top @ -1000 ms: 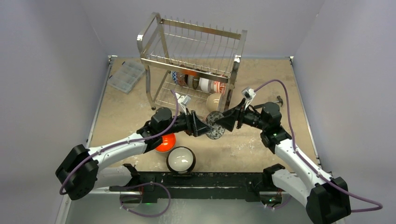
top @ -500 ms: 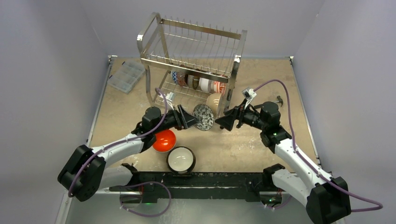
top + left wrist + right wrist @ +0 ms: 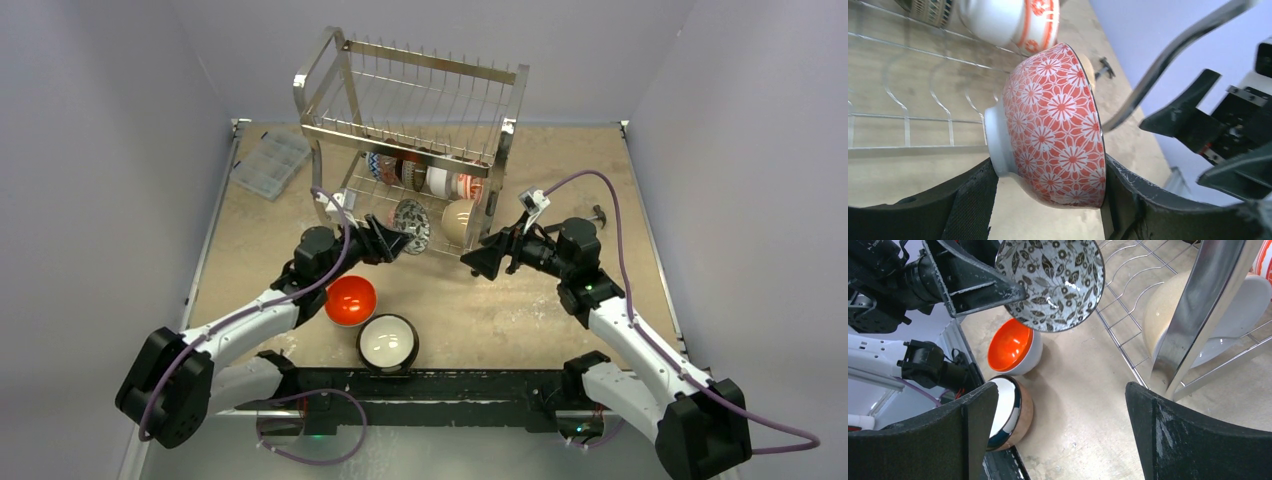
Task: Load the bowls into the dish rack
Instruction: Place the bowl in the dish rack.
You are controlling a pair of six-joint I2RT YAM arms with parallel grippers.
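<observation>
Red-flowered outside and leaf-patterned inside, a bowl (image 3: 1058, 130) stands on edge between the left gripper's (image 3: 1050, 197) jaws, which clamp its foot and rim at a middling spread. Just past those jaws lie the wires of the dish rack's (image 3: 420, 140) lower shelf; whether the bowl touches them is hard to tell. The right gripper (image 3: 1060, 400) gapes wide, holding nothing, the rack's shiny leg just beyond one finger, an orange bowl (image 3: 1010, 347) and a dark-rimmed bowl (image 3: 1005, 412) beyond the other
</observation>
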